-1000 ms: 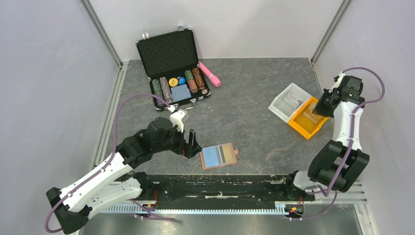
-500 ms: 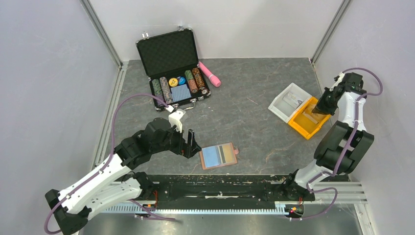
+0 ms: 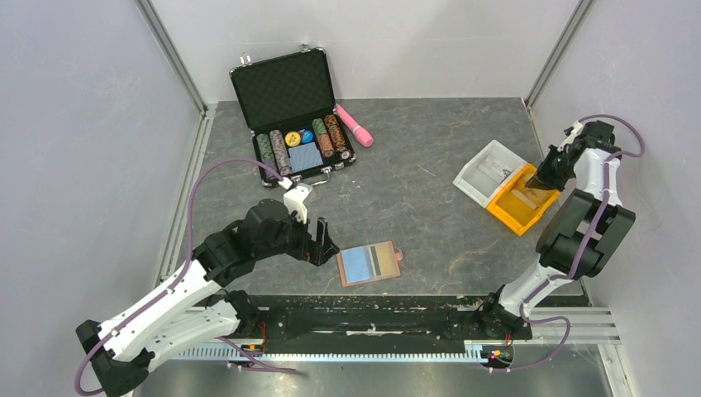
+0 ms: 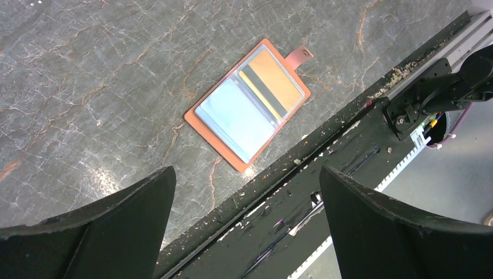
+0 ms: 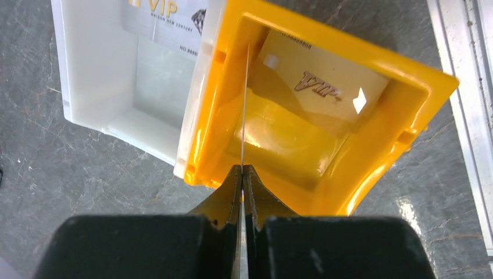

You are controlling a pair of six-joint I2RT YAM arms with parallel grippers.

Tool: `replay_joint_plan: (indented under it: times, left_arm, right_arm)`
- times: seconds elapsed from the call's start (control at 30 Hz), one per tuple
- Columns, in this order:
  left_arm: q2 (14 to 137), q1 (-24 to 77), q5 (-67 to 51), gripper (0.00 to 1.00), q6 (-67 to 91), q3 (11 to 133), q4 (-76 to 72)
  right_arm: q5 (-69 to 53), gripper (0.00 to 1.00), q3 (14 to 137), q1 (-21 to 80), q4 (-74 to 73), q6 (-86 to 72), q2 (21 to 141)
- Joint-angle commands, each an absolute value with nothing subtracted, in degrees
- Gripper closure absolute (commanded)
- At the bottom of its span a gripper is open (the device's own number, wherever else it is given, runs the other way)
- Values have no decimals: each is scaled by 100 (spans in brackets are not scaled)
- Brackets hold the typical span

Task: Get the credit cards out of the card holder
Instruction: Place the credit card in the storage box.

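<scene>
The brown card holder (image 3: 369, 263) lies open on the table near the front edge, light blue pocket on the left, a dark striped and an orange credit card (image 4: 279, 78) on the right. It also shows in the left wrist view (image 4: 247, 104). My left gripper (image 3: 324, 240) is open and empty just left of the holder (image 4: 245, 174). My right gripper (image 3: 546, 178) is shut on a thin card (image 5: 244, 104), seen edge-on, above the yellow bin (image 5: 407, 116). A tan VIP card (image 5: 322, 87) lies in that bin.
A white bin (image 3: 488, 169) with a silver VIP card (image 5: 168, 23) adjoins the yellow bin (image 3: 519, 207) on its left side. A black poker chip case (image 3: 293, 107) stands open at the back, a pink cylinder (image 3: 354, 124) beside it. The black front rail (image 4: 325, 192) runs below the holder.
The right arm's elbow has swung right and upward while its gripper stayed over the yellow bin with the card. The left arm has barely moved.
</scene>
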State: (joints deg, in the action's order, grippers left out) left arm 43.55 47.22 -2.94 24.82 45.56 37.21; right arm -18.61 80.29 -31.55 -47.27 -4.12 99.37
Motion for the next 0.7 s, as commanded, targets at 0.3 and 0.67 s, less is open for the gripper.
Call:
replay_joint_plan:
  times: [0.3, 0.67]
  left_arm:
    - [4544, 4728, -137, 0, 2311, 4582, 3630]
    - [4558, 4733, -147, 0, 2312, 4569, 3595]
  right_arm:
    - [-1918, 86, 8713, -3273, -4606, -316, 10397]
    - [-1544, 100, 8902, -3279, -4500, -455, 10487]
